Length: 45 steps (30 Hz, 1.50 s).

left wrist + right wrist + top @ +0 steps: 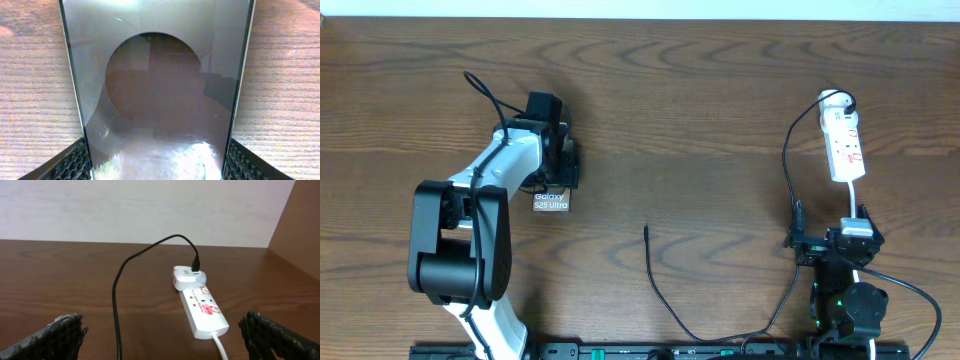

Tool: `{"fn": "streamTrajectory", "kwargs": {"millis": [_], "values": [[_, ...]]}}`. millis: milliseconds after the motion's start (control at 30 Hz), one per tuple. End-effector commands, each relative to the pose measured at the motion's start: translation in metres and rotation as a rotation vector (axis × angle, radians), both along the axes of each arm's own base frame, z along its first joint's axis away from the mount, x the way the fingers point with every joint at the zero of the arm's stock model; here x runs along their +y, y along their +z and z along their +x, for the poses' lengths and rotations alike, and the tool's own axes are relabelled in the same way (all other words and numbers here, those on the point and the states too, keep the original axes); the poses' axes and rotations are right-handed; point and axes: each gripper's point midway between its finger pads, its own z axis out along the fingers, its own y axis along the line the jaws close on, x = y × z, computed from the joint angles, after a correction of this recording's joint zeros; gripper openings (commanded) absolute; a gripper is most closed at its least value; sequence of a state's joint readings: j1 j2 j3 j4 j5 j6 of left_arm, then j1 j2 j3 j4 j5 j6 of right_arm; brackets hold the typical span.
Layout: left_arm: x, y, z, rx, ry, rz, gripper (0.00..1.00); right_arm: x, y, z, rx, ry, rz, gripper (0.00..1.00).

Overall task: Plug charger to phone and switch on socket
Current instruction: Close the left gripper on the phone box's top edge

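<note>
Left fingers (75,162) flank the phone (160,100) (grip or gap, cannot tell), right fingers (60,335) wide; an off-centre squeeze could skid it across the table (720,100).

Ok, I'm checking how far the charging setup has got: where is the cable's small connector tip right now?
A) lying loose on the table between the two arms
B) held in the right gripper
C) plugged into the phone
A: overhead, the charger ends on bare wood, apart from the phone and the empty right gripper.
</note>
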State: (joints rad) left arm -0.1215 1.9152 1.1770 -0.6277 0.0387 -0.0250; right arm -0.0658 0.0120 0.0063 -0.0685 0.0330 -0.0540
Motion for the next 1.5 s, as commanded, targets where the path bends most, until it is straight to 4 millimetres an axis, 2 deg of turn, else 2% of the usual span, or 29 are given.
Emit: {"fn": "streamTrajectory", "kwargs": {"millis": [0, 767, 967, 1100, 1200, 1267, 1367, 1467], "values": [[0.0044, -0.0097, -0.0061, 0.035, -0.004, 0.025, 0.65, 0.0018, 0.0000, -0.0001, -0.003, 0.007, 0.015, 0.99], [0.0045, -0.0098, -0.0071, 0.039, -0.004, 0.026, 0.55, 0.0018, 0.0000, -0.0001, -0.003, 0.007, 0.015, 0.99], [0.0046, -0.0098, -0.0080, 0.042, -0.004, 0.026, 0.50, 0.0018, 0.0000, -0.0001, -0.003, 0.007, 0.015, 0.99], [0.0046, -0.0098, -0.0080, 0.042, -0.004, 0.026, 0.44, 0.0018, 0.0000, -0.0001, -0.003, 0.007, 0.015, 0.99], [0.0047, -0.0098, -0.0080, 0.042, -0.004, 0.026, 0.35, 0.0018, 0.0000, -0.0001, -0.003, 0.007, 0.015, 0.99], [0.0047, -0.0098, -0.0080, 0.042, -0.004, 0.026, 0.27, 0.0018, 0.0000, -0.0001, -0.003, 0.007, 0.015, 0.99], [0.0047, -0.0098, -0.0079, 0.042, -0.004, 0.026, 0.08, 0.0018, 0.0000, -0.0001, -0.003, 0.007, 0.015, 0.99], [0.0047, -0.0098, -0.0079, 0.042, -0.004, 0.027, 0.07, 0.0018, 0.0000, -0.0001, -0.003, 0.007, 0.015, 0.99]]}}
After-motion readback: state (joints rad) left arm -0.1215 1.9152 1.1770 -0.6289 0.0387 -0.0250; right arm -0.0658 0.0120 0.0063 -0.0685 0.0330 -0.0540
